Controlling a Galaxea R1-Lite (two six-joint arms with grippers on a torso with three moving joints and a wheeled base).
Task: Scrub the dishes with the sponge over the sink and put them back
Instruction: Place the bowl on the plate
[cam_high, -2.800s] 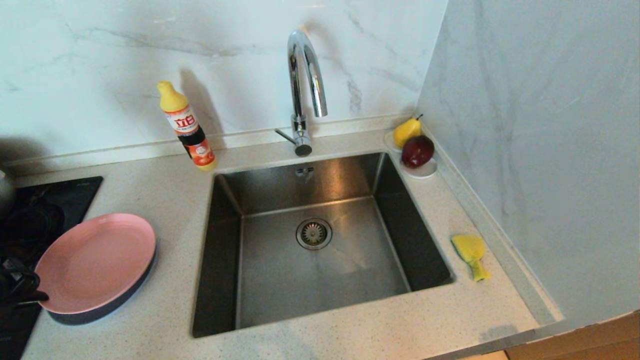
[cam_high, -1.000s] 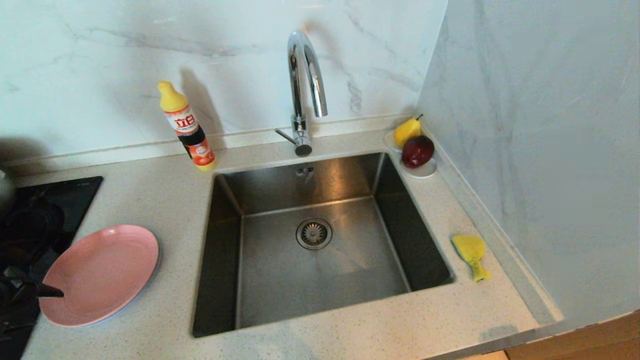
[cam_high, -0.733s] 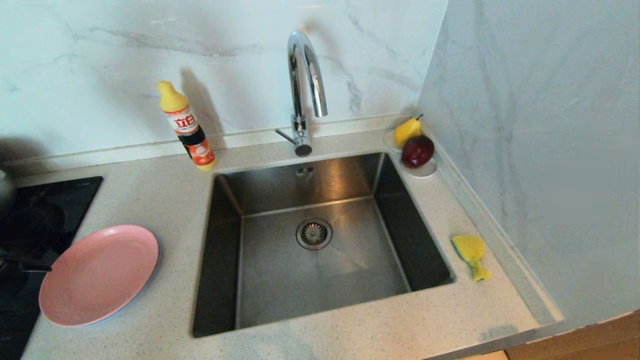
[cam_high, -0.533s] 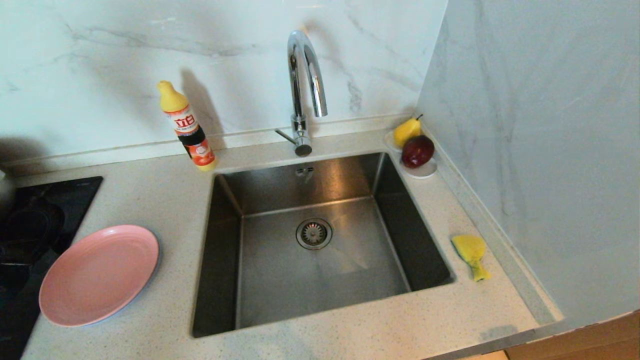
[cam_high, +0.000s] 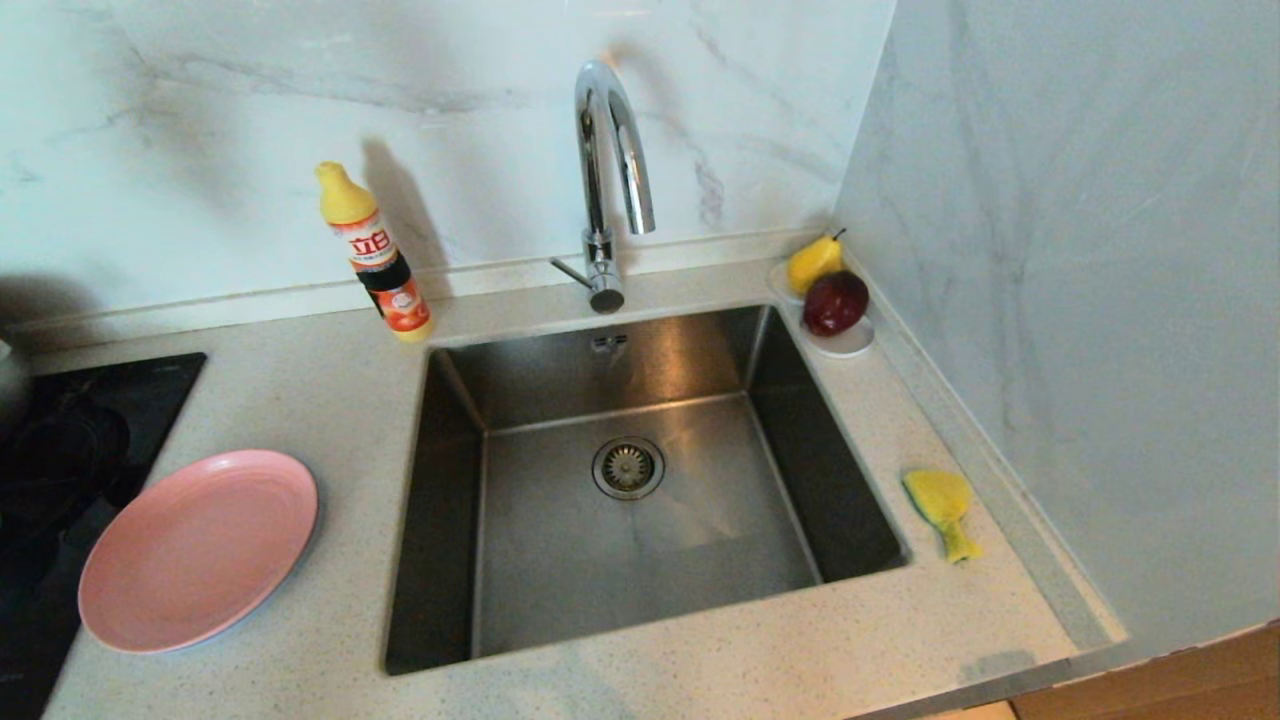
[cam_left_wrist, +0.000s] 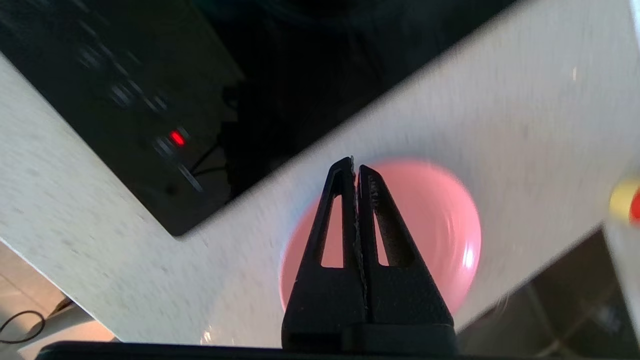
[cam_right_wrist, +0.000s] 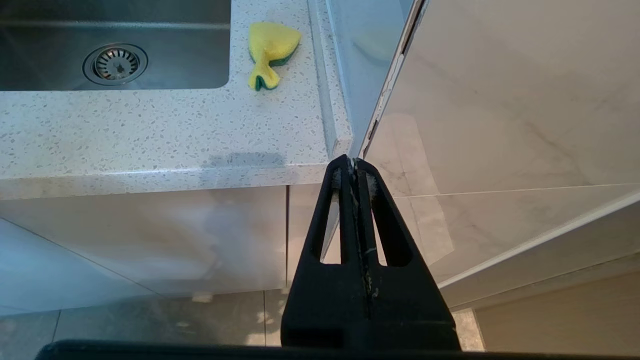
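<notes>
One pink plate, one sponge, one sink

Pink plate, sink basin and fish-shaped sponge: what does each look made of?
The wide round pink plate looks like matte plastic or melamine; soft, dull sheen, so uncertain. The square sink basin looks like brushed stainless steel, with streaky grey reflections. The small yellow fish-shaped sponge looks like foam with a thin green scouring layer along its edge.

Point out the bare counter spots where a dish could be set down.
Free: counter between pink plate and sink; the front strip before the sink; between sponge and saucer. Crowded: the back right corner, with pear and apple.
</notes>
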